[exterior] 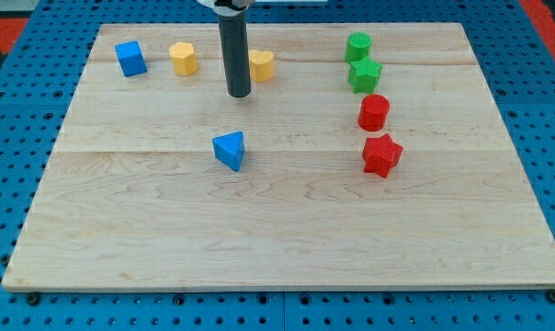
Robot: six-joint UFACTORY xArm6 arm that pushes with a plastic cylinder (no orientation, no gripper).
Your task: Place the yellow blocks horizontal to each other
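Nearest the camera lies the bare near edge of the wooden board (277, 276); the first block up from it is the blue triangular block (229, 150), with the red star block (381, 154) off at its 3 o'clock.

Beyond them, my tip (239, 95) sits between the task's two blocks. There is no gripper on this rod, so nothing is open or clamped. The yellow hexagonal block (183, 58) lies at my tip's 10 o'clock, apart from it; the second yellow block (262, 65), shape unclear, is just beside the rod at 1 o'clock. Both sit near the board's far edge at nearly one height, so I judge little nudging remains. No writing or labels show.
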